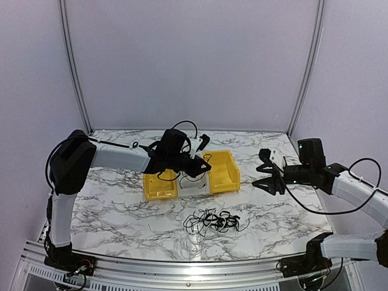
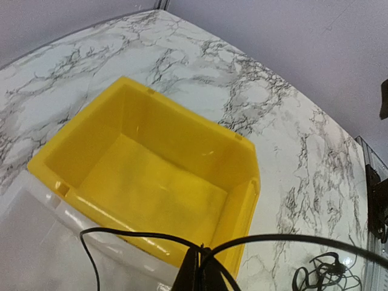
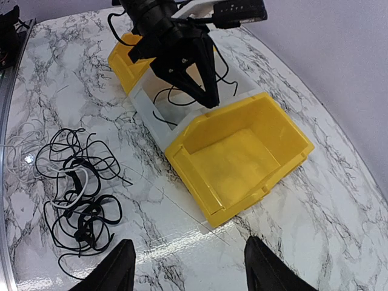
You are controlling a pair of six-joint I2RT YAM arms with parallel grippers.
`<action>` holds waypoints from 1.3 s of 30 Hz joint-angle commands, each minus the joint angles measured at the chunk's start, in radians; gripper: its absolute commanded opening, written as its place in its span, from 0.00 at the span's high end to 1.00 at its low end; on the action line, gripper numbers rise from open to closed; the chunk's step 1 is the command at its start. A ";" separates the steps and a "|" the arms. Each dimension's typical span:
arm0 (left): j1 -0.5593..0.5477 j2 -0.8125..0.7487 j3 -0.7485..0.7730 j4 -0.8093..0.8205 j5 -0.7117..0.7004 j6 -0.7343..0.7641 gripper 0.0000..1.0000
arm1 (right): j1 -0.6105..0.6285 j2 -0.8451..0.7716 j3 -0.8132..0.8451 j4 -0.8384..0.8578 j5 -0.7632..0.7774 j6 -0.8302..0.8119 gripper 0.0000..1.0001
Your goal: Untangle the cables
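Note:
A tangle of thin black cables (image 1: 212, 221) with a pale one lies on the marble table near the front; it also shows in the right wrist view (image 3: 73, 194) and at the left wrist view's lower right (image 2: 320, 274). My left gripper (image 1: 199, 168) hangs over the bins and is shut on one black cable (image 2: 133, 235). That cable's loops dangle over the white bin (image 3: 159, 112). The left gripper also shows in the right wrist view (image 3: 206, 91). My right gripper (image 1: 267, 177) is open and empty, above the table to the right of the bins (image 3: 191, 273).
Three bins stand in a row mid-table: a yellow one (image 1: 159, 187), the white one (image 1: 194, 185) and a yellow one (image 1: 225, 173) with nothing in it (image 2: 163, 176). A metal rail (image 1: 182, 267) runs along the table's front edge.

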 commanded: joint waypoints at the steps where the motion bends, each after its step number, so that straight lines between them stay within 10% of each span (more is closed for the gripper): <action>1: 0.005 -0.057 -0.077 0.023 -0.078 -0.014 1.00 | -0.009 0.013 0.009 0.002 0.008 -0.017 0.39; 15: 0.021 -0.085 -0.103 -0.096 -0.359 -0.091 1.00 | -0.010 0.007 0.008 -0.004 0.009 -0.025 0.39; 28: 0.021 -0.247 -0.130 -0.224 -0.419 -0.064 0.55 | -0.009 0.009 0.007 -0.004 0.012 -0.030 0.39; 39: 0.016 -0.301 -0.148 -0.277 -0.374 -0.023 0.48 | -0.007 0.035 0.016 -0.015 0.012 -0.038 0.39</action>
